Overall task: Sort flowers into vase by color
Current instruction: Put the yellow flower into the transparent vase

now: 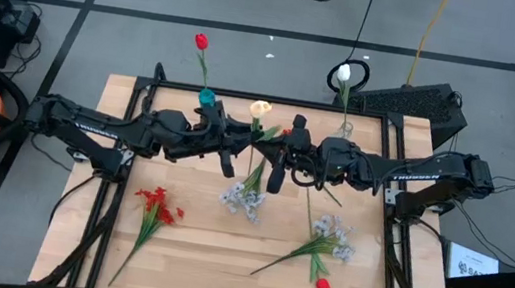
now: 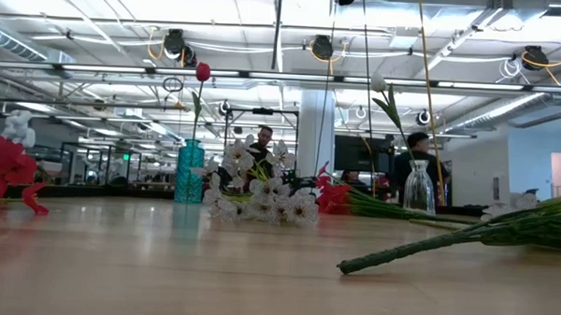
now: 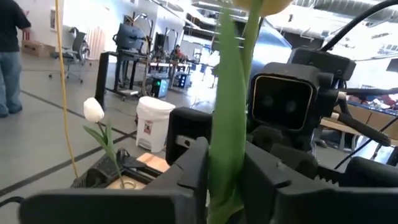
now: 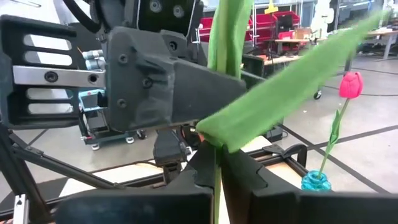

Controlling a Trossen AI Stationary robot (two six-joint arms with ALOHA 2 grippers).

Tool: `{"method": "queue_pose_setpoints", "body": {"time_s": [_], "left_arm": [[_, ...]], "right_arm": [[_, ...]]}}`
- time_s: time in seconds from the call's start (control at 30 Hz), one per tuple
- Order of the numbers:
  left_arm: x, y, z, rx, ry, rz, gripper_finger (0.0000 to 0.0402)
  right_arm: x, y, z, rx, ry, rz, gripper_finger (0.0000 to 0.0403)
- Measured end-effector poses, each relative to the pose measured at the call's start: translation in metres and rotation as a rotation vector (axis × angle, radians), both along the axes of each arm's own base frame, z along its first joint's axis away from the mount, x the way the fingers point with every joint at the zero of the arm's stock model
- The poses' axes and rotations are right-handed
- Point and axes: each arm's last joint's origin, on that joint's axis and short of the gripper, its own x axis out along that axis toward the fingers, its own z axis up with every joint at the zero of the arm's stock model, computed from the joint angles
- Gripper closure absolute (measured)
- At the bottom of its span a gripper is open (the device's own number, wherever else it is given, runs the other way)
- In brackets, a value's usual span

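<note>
The cream tulip (image 1: 260, 109) is pinched at its stem by the right gripper (image 4: 214, 165), jaws pressed together, above the table (image 1: 203, 247) middle. The left gripper (image 3: 224, 180) (jaws parted around the same stem) is met there. Sprays (image 1: 245, 199) lie below.

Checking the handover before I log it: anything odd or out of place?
Nothing damaged or spilled. The cream tulip is held mid-air over the table between both arms: right gripper shut on its stem, left gripper around it. Other flowers lie loose on the table, unsorted.

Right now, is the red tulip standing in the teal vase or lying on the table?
Standing: the red tulip rises upright from the teal vase.
</note>
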Motion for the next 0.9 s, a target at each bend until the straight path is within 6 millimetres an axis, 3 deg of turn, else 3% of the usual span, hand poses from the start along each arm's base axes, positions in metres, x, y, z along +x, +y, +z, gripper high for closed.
{"method": "queue_pose_setpoints", "body": {"time_s": [0.17, 0.3, 0.73, 0.9], "left_arm": [[-0.005, 0.000, 0.004, 0.058, 0.005, 0.009, 0.0302], [-0.018, 0.002, 0.013, 0.068, 0.013, 0.010, 0.0301], [-0.080, 0.006, 0.024, 0.091, 0.213, 0.009, 0.0302], [-0.092, 0.006, 0.021, 0.098, 0.275, -0.001, 0.0302]], "right_arm": [[-0.007, -0.002, 0.005, -0.004, 0.002, -0.048, 0.0399], [-0.024, -0.005, 0.015, -0.003, 0.037, -0.110, 0.0399], [-0.106, -0.017, 0.027, 0.088, 0.267, -0.330, 0.0402], [-0.144, -0.022, 0.011, 0.146, 0.261, -0.460, 0.0402]]}}
